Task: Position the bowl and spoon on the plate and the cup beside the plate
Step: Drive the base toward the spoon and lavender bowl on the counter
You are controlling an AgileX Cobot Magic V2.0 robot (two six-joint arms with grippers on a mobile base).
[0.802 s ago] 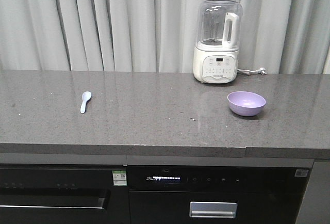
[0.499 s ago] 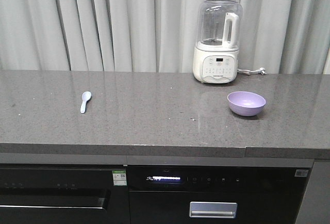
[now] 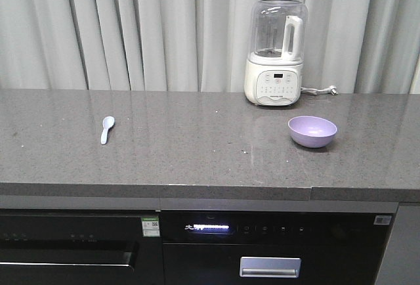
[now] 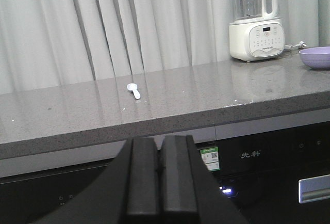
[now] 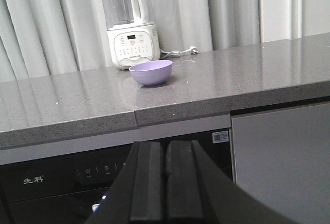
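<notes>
The lavender bowl [image 3: 312, 131] sits upright on the right part of the grey counter, in front of the blender; it also shows as the bowl [image 5: 150, 73] and the bowl [image 4: 315, 57]. A pale blue spoon [image 3: 107, 129] lies flat on the counter's left part, seen too as the spoon [image 4: 134, 90]. Plate and cup are out of view. My left gripper [image 4: 159, 170] is shut and empty, held low in front of the counter's edge, below the spoon. At the same low height under the bowl, my right gripper [image 5: 164, 173] is also shut with nothing in it.
A white blender [image 3: 275, 54] with a clear jug stands at the back of the counter [image 3: 197, 160], its cord trailing right. Grey curtains hang behind. Dark appliance fronts [image 3: 210, 245] fill the space below the counter edge.
The whole front view has shifted very slightly left. Bowl, spoon and blender have not moved on the counter.
</notes>
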